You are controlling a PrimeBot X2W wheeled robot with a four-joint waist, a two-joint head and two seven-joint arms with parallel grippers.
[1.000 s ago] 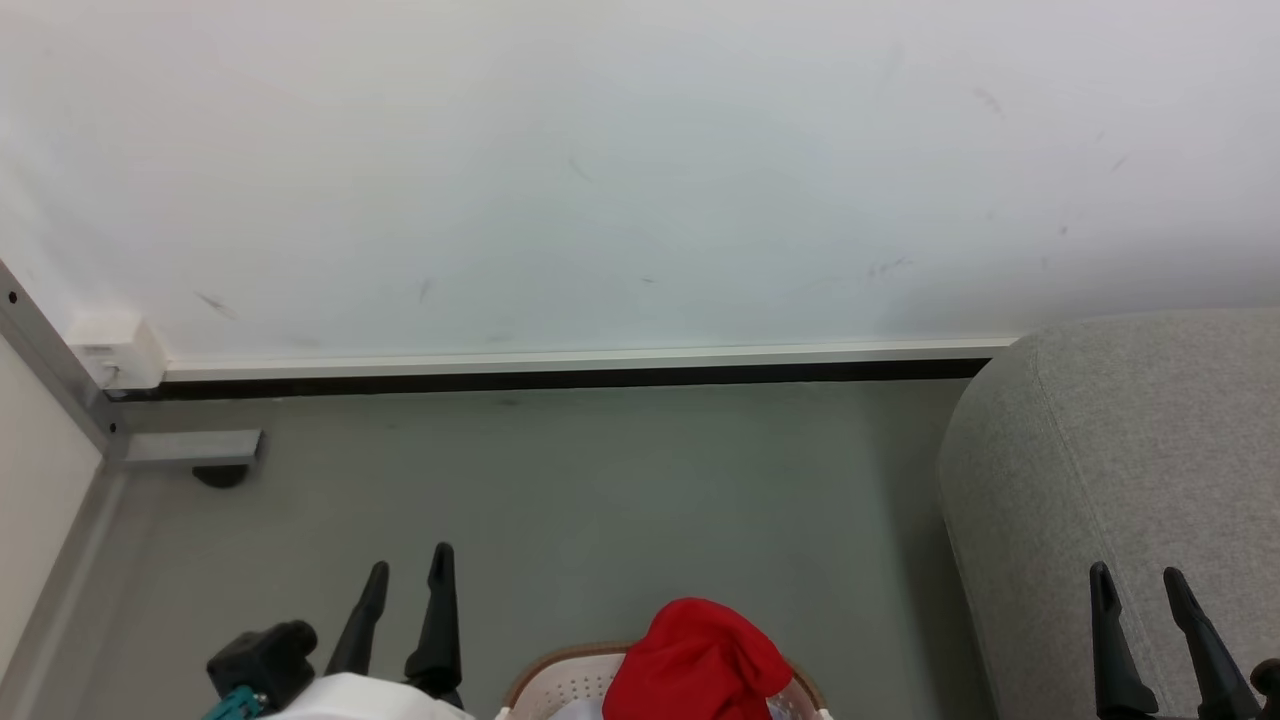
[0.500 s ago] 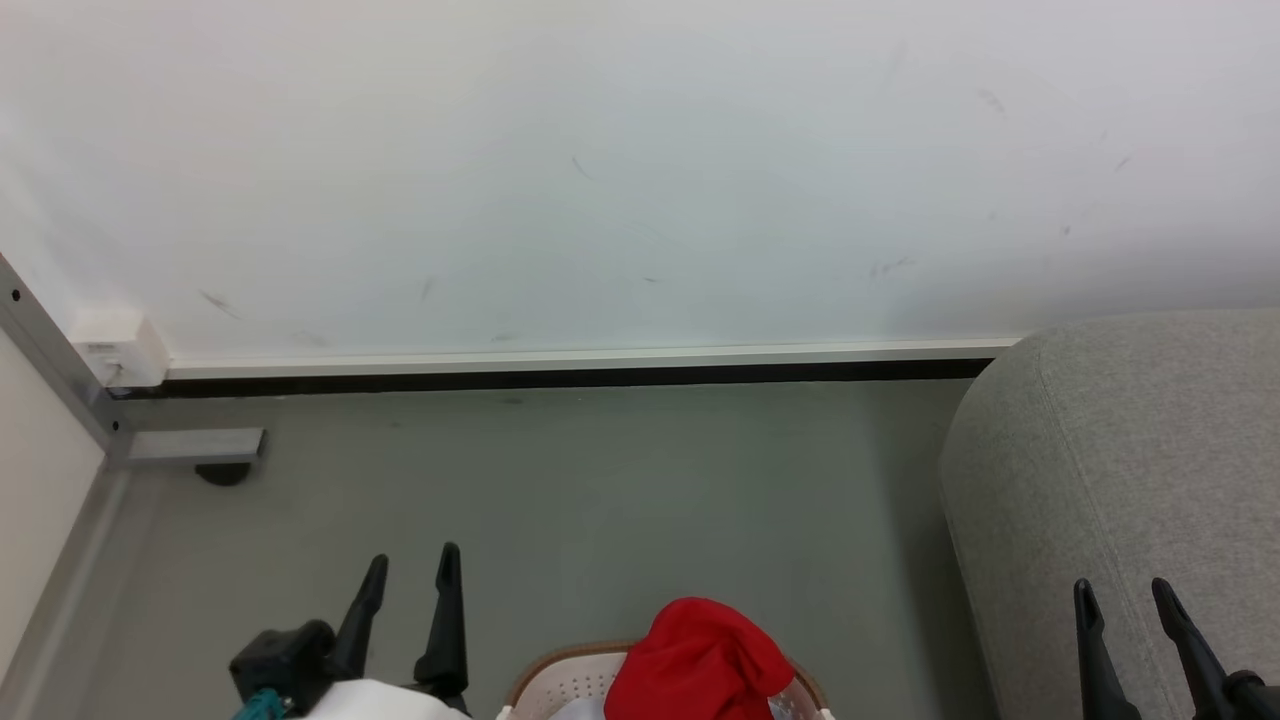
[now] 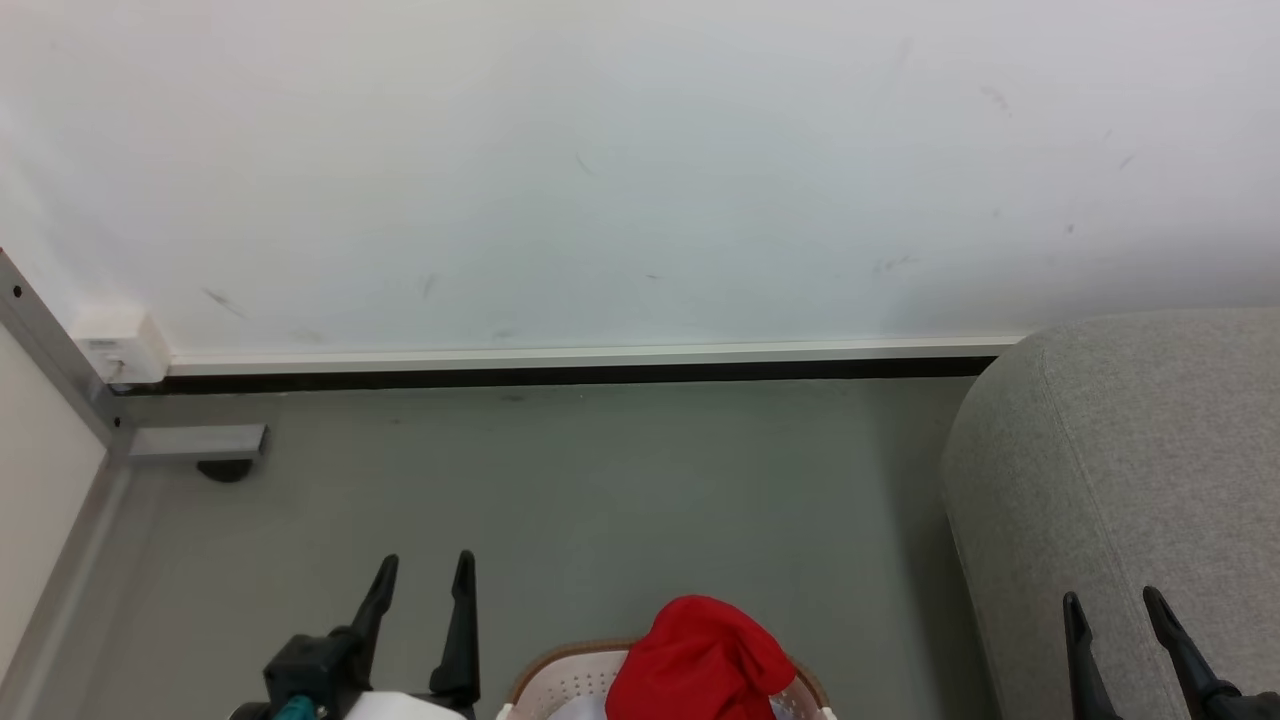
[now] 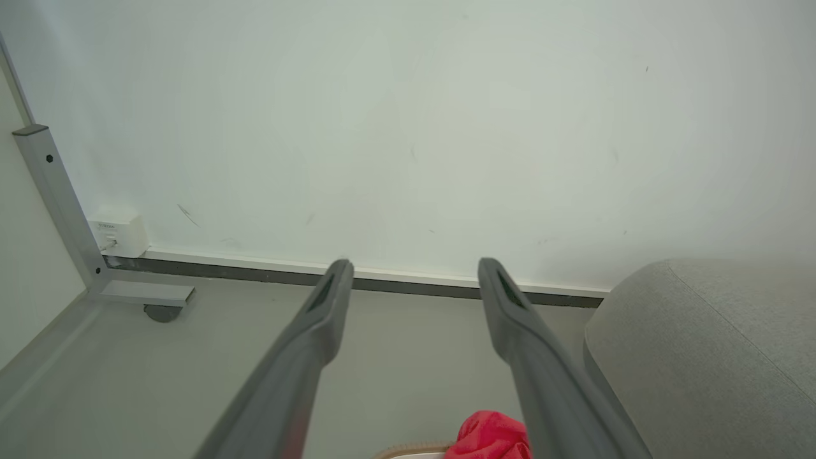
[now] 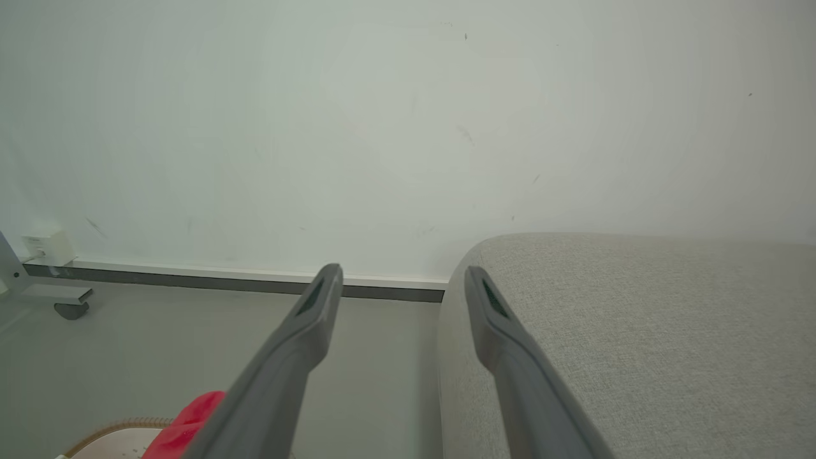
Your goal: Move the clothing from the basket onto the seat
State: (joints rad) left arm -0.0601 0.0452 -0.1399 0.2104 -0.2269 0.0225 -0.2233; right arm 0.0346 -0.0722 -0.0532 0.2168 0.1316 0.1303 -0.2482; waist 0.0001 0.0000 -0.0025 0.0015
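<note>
At the head view's bottom edge, red thin-fabric clothing [image 3: 700, 655] heaps in the oval white perforated basket [image 3: 560, 690], near the large light-grey upholstered seat [image 3: 1130, 450]. The left gripper [image 3: 427, 562] and right gripper [image 3: 1112, 597] hang spread, empty. A shallow pinch on loose fabric could let it slip.

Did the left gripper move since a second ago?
Yes. In the head view the left gripper has slid right, closer to the basket, which stays where it was.
</note>
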